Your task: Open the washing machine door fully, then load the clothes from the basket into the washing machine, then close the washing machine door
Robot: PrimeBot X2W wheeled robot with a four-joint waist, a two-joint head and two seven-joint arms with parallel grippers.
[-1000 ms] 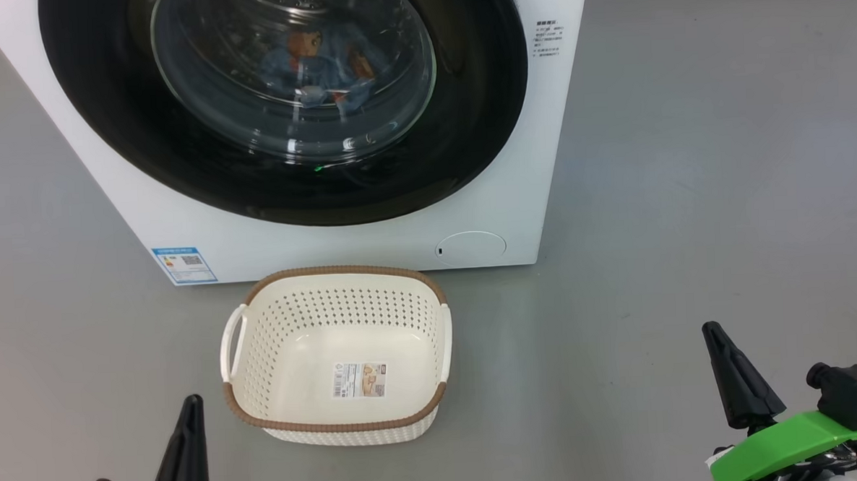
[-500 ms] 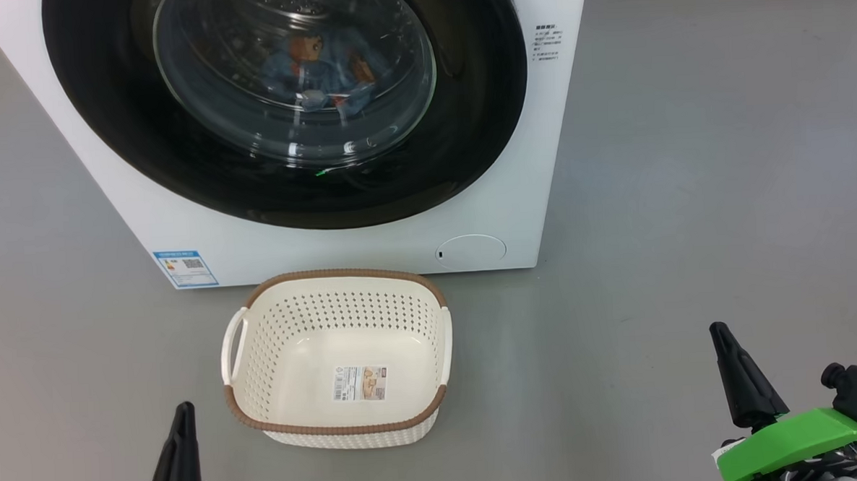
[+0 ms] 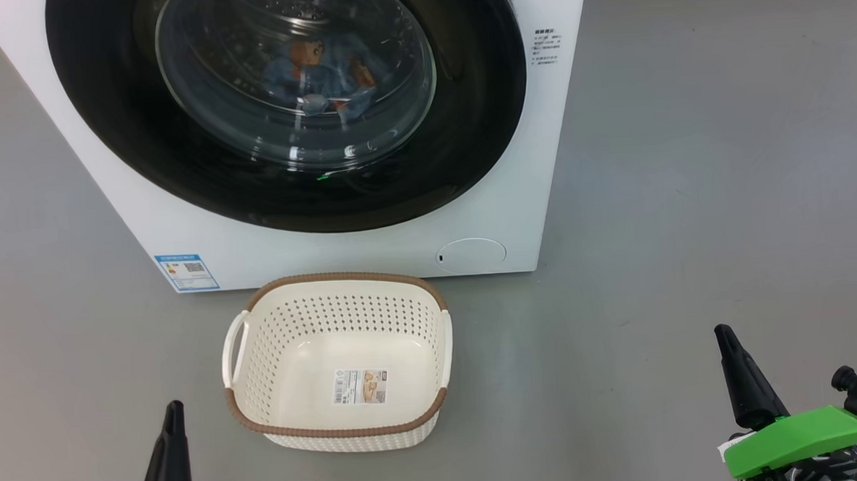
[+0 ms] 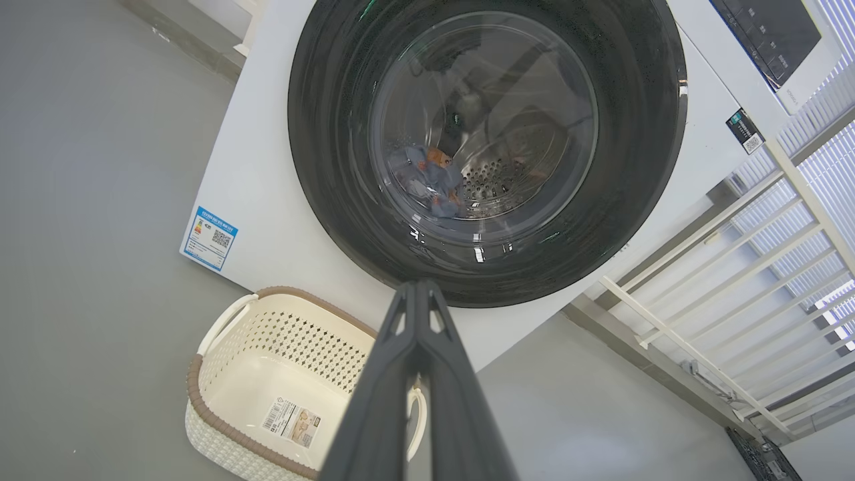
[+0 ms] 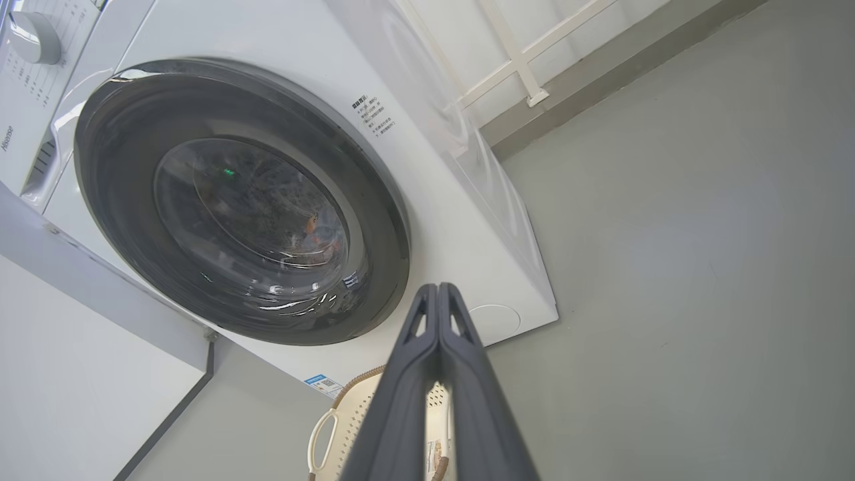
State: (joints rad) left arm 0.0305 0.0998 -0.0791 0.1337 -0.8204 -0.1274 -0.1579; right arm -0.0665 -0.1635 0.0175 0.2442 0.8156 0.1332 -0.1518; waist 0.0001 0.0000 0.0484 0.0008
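The clothes (image 3: 327, 75) are seen behind the shut washing machine door (image 3: 467, 123), with the empty basket (image 3: 343, 279) set just before the washing machine (image 3: 371, 250). The left gripper (image 4: 417, 287) and the right gripper (image 5: 439, 288) are each pressed together. A white railing (image 4: 801, 192) beside the machine is added by the left wrist view.

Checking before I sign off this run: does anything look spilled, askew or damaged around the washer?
Nothing stands out. The washing machine door sits shut, the clothes lie inside behind its glass, and the basket stands upright on the floor.
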